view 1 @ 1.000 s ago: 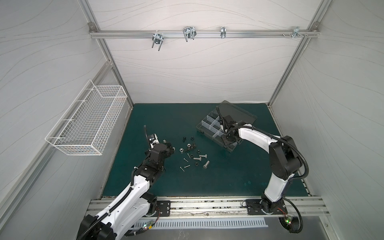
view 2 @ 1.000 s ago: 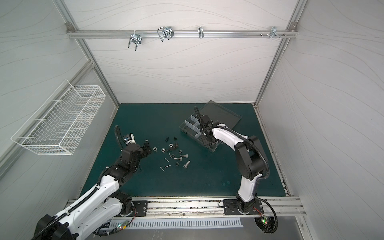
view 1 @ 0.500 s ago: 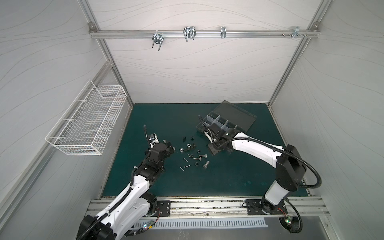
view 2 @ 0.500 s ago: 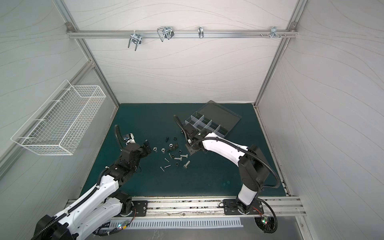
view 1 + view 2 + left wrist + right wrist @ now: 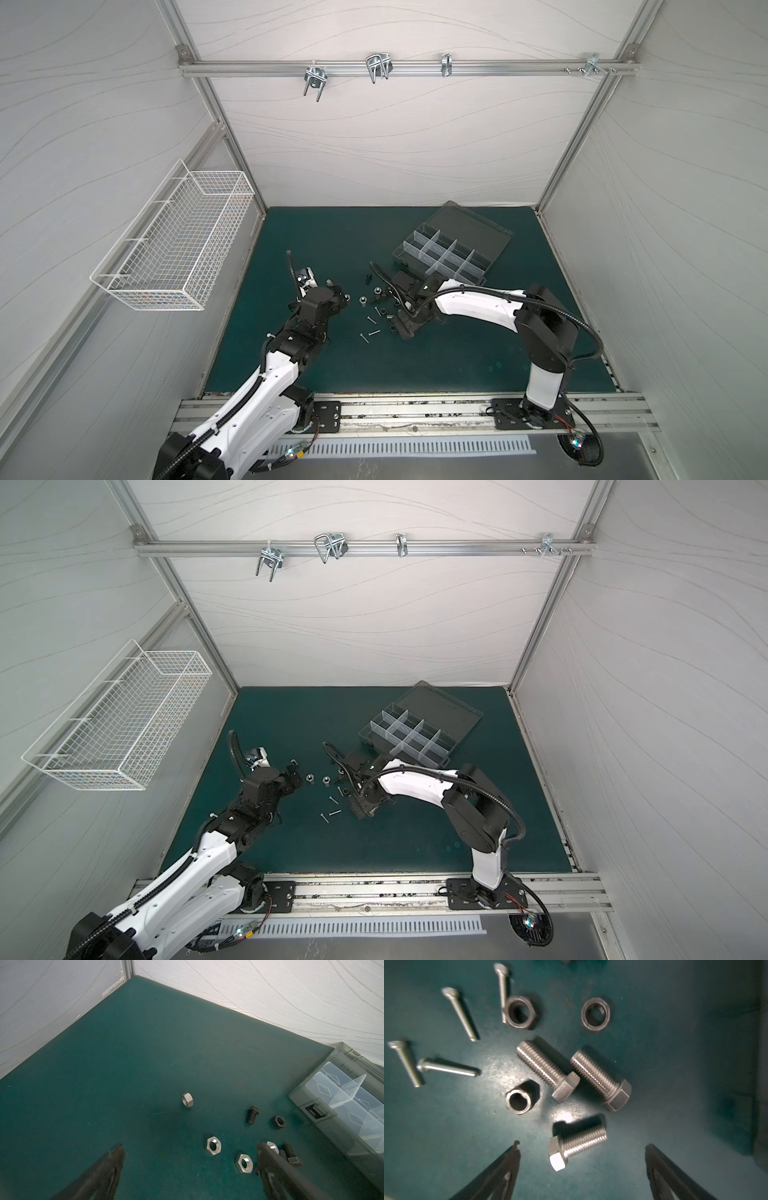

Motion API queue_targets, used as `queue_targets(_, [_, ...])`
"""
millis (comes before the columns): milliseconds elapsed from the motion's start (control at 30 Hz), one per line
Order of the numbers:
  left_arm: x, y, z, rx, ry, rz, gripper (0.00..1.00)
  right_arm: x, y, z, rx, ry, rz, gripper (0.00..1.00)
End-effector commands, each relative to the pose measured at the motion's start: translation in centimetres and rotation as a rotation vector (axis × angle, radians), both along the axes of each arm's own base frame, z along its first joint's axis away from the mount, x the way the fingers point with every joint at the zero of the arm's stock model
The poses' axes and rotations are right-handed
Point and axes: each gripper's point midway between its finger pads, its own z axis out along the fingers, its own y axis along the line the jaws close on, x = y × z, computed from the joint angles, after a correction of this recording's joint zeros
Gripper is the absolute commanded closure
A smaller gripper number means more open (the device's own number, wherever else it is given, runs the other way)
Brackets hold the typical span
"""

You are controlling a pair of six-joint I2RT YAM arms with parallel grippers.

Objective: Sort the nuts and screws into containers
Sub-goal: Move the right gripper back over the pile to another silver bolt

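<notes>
Above the mat (image 5: 415, 365), the right gripper (image 5: 582, 1148) points down, spread wide astride a bolt (image 5: 583, 1138), holding nothing; the left gripper (image 5: 190, 1147), wide and empty, half hides a nut (image 5: 273, 1148).

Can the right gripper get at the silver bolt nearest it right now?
Probably yes: the right gripper is open, and in the wrist view the bolt lies between its jaws, apart from the other fasteners.

white link shells and black joints are noted on the left arm (image 5: 270, 382) and right arm (image 5: 473, 305); black ribbed cables (image 5: 291, 270) are routed externally along both.
</notes>
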Motion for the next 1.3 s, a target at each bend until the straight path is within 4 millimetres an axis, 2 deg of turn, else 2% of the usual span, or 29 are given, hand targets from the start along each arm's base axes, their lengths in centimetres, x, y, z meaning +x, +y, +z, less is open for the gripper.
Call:
queue_targets(0, [0.3,0.3,1.6,-0.020,-0.050,0.029,0.00,-0.6,-0.6,-1.4,-0.038,0.024,-0.022,0.04])
queue_targets(100, [0.3,0.3,1.7,-0.019,-0.051,0.028,0.00,-0.8,-1.0,-2.4,-0.065,0.038,-0.033,0.04])
queue_targets(267, [0.1,0.5,1.4,-0.020,-0.051,0.037,0.00,-0.7,-1.8,-2.9,-0.097,0.031,-0.054,0.04])
queue_targets(700, [0.3,0.4,1.4,-0.018,-0.047,0.037,0.00,-1.0,-3.1,-3.0,-0.117,0.027,-0.081,0.06])
queue_targets(1033, [0.3,0.3,1.4,-0.021,-0.048,0.031,0.00,-0.9,-5.0,-2.8,-0.118,0.036,-0.134,0.11])
queue_targets(1267, [0.2,0.4,1.4,-0.018,-0.049,0.037,0.00,-0.9,-5.7,-3.0,-0.095,0.060,-0.165,0.19])
